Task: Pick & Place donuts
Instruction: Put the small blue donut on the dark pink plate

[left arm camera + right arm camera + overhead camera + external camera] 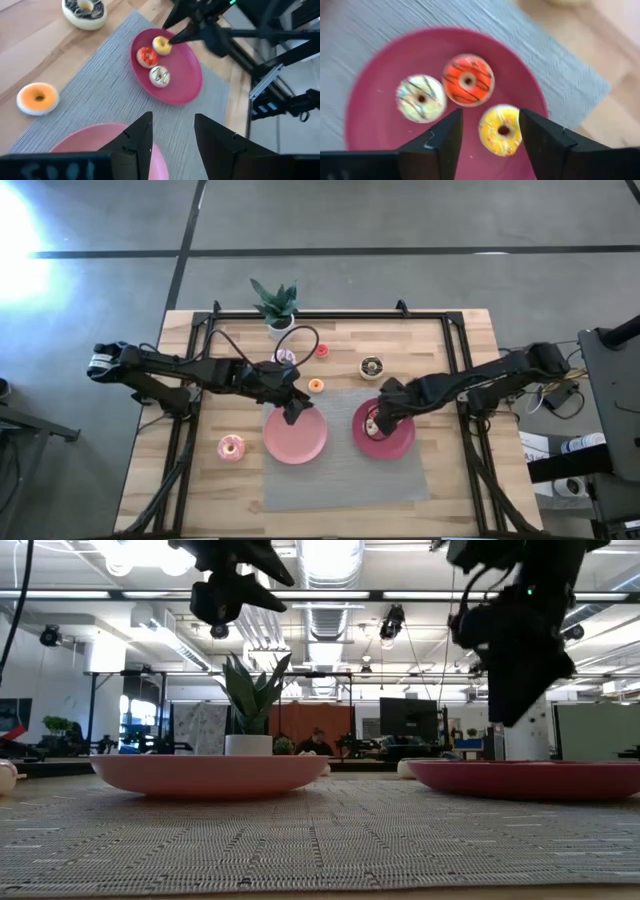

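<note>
While my right gripper (487, 132) is hovering, fingers spread round the yellow donut (501, 129) (dark pink plate (375, 65)), left gripper (170, 135) is moving, unclenched.

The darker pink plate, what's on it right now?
On the darker pink plate lie three donuts: the orange donut, the white sprinkled donut and the yellow donut, between the right claw's open fingers.

bright overhead ceiling lights (330, 555), corner glare top left, right wrist view blurred.
</note>
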Controlling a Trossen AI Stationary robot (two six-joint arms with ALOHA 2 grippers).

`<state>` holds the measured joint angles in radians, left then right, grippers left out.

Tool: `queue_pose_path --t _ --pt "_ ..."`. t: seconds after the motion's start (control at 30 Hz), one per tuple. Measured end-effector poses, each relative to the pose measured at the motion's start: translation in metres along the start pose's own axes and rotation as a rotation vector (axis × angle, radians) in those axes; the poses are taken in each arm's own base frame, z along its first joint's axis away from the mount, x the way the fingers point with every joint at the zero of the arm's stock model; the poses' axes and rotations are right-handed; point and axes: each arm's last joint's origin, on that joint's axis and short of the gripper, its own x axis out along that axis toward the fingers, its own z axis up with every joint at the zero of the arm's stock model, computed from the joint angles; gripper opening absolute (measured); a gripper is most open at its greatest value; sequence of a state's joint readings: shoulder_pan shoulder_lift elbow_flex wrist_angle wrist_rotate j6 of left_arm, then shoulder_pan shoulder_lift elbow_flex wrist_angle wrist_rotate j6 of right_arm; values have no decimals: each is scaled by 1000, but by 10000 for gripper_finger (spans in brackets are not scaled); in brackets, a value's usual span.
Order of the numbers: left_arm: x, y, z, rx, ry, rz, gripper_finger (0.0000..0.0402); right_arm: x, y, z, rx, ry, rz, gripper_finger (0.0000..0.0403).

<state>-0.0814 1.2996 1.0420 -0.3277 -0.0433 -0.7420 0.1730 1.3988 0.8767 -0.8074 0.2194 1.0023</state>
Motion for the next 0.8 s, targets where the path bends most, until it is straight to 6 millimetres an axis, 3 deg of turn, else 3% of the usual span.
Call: queue_pose_path --t 0.2,0.33,0.5,0.8 --pt "-3 13 -11 -14 76 181 119 -20 8 6 -66 -63 62 188" --pt "5 23 -7 -8 96 213 119 -30 11 12 -62 -108 52 184" --pt "36 32 0 67 120 146 119 -43 12 18 -77 -132 24 183" --pt "94 44 -1 354 241 284 119 -77 -10 16 -31 -119 -90 182"
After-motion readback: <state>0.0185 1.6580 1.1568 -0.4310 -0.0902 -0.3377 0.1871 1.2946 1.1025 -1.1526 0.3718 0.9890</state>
